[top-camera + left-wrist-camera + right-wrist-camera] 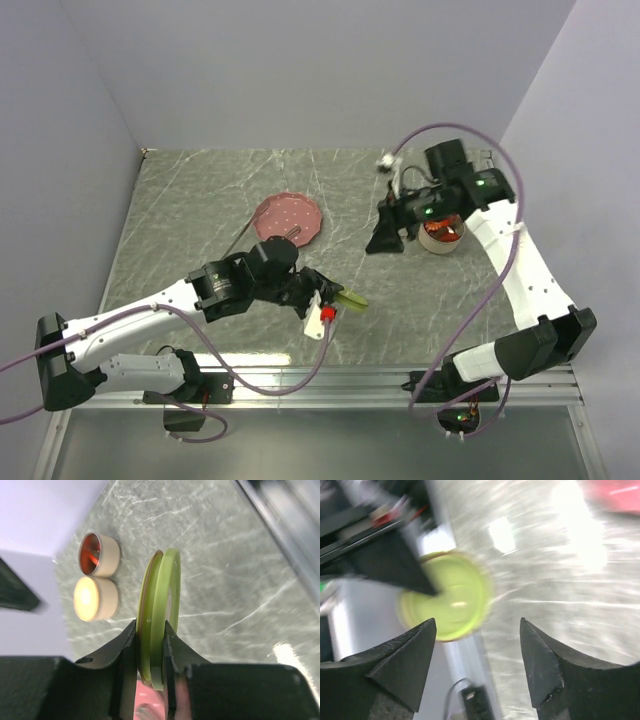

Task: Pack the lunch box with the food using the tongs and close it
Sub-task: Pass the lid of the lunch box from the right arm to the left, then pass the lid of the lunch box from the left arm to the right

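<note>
My left gripper (pixel 150 628) is shut on a round green lid (pixel 162 592), held on edge high over the table's near middle (pixel 352 299). The lunch box shows as two round cream tubs. One (pixel 100 555) holds red-orange food (pixel 91 555); the other (pixel 96 598) stands beside it. From above, a tub with food (pixel 441 238) sits under the right arm. My right gripper (pixel 386 238) hangs just left of that tub, open and empty (pixel 477 622), facing the blurred lid (pixel 447 597). Thin tongs (pixel 241 241) stick out from the pink plate's left side.
A pink dotted plate (pixel 288 214) lies at the middle back of the marbled table. Grey walls close in the left, back and right. A metal rail (pixel 400 378) runs along the near edge. Purple cables loop round both arms.
</note>
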`<state>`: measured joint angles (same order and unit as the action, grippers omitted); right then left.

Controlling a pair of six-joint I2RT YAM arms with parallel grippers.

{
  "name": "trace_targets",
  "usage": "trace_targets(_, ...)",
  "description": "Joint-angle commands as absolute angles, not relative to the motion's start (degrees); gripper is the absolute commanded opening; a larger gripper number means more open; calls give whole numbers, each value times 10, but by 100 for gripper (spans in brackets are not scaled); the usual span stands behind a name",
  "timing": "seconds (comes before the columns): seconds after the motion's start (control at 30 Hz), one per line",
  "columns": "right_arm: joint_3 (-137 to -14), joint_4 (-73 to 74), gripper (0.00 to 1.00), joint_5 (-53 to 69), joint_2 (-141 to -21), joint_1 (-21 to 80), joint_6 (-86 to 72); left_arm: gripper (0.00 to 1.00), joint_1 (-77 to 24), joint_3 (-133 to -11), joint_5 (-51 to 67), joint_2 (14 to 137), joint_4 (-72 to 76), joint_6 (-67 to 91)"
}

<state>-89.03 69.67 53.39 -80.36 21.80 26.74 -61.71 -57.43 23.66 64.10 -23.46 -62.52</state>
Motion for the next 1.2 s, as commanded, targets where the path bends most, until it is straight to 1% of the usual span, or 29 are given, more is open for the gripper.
trace_targets(0.0, -940, 639, 77, 524, -773, 156, 230, 0, -613, -631, 236, 656, -236, -470)
trace_targets(0.03, -938, 627, 78, 513, -763, 130, 219, 0, -605, -636, 243, 662, -236, -437)
trace_targets(0.07, -933, 593, 79, 501, -757, 120, 206, 0, -593, -647, 253, 666, -230, -362)
trace_targets(0.13, -912, 568, 83, 483, -738, 95, 178, 0, -553, -657, 286, 685, -214, -286)
trace_targets(0.17, -903, 546, 85, 468, -733, 87, 169, 0, -539, -671, 293, 693, -210, -213)
trace_targets(0.2, -895, 537, 87, 461, -728, 81, 156, 0, -513, -680, 295, 711, -198, -171)
trace_targets(0.27, -877, 527, 88, 437, -718, 70, 152, 0, -485, -714, 321, 733, -200, -76)
trace_targets(0.3, -873, 526, 97, 428, -717, 67, 146, 0, -460, -727, 331, 757, -203, -49)
trace_targets(0.33, -869, 526, 100, 425, -720, 64, 147, 0, -447, -738, 350, 770, -206, -22)
trace_targets(0.43, -862, 544, 100, 431, -729, 53, 146, 0, -393, -772, 409, 815, -188, 108)
trace_targets(0.53, -837, 520, 100, 435, -732, 52, 124, 0, -356, -764, 446, 836, -130, 198)
trace_targets(0.63, -806, 486, 91, 439, -734, 54, 91, 0, -345, -754, 450, 844, -92, 260)
trace_targets(0.67, -802, 481, 87, 438, -734, 53, 84, 0, -342, -746, 457, 846, -67, 280)
trace_targets(0.73, -795, 469, 82, 436, -736, 54, 79, 0, -331, -726, 471, 855, -36, 338)
trace_targets(0.77, -792, 465, 78, 436, -737, 54, 77, 0, -328, -718, 477, 858, -20, 357)
trace_targets(0.8, -788, 457, 76, 437, -737, 56, 63, 0, -322, -710, 489, 861, 15, 374)
trace_targets(0.87, -778, 445, 74, 426, -738, 67, 54, 0, -320, -700, 492, 871, 28, 400)
trace_targets(0.93, -782, 443, 74, 429, -743, 68, 49, 0, -320, -700, 492, 876, 38, 406)
trace_targets(1.03, -780, 425, 82, 425, -745, 67, 1, 0, -316, -698, 497, 885, 57, 425)
trace_targets(1.07, -780, 424, 88, 425, -747, 67, -30, 0, -312, -697, 496, 889, 62, 431)
trace_targets(1.13, -773, 410, 93, 426, -746, 67, -57, 0, -309, -696, 496, 892, 67, 441)
trace_targets(1.17, -770, 411, 94, 442, -747, 68, -55, 0, -304, -694, 496, 896, 70, 446)
